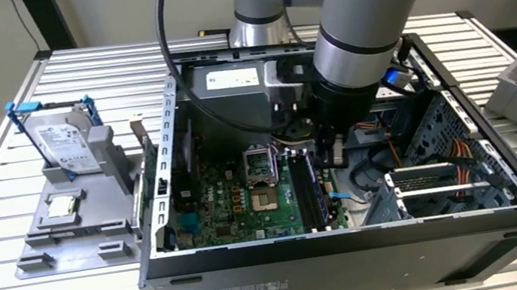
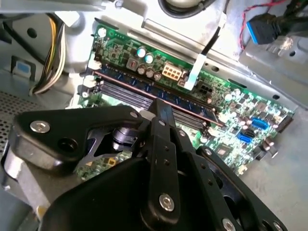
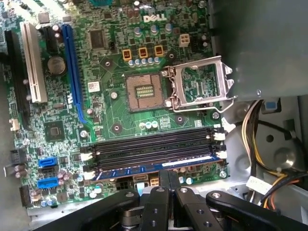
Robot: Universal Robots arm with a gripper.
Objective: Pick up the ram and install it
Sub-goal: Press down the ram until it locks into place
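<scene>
The ram (image 3: 154, 166) sits edge-up in the outermost of the black slots (image 3: 151, 149) on the green motherboard (image 3: 110, 96), next to the board's edge; in the second wrist view it runs as a long blue strip (image 2: 159, 94) across the board. The gripper (image 3: 168, 180) stands right over it, its fingers (image 3: 164, 177) pressed together with their tips at the ram's top edge. In the exterior view the arm (image 1: 355, 40) reaches down into the open case (image 1: 353, 242), which lies on the slatted worktop (image 1: 5, 218). A drive (image 1: 66, 142) stands in a grey holder (image 1: 73, 232) towards the exterior view's left.
</scene>
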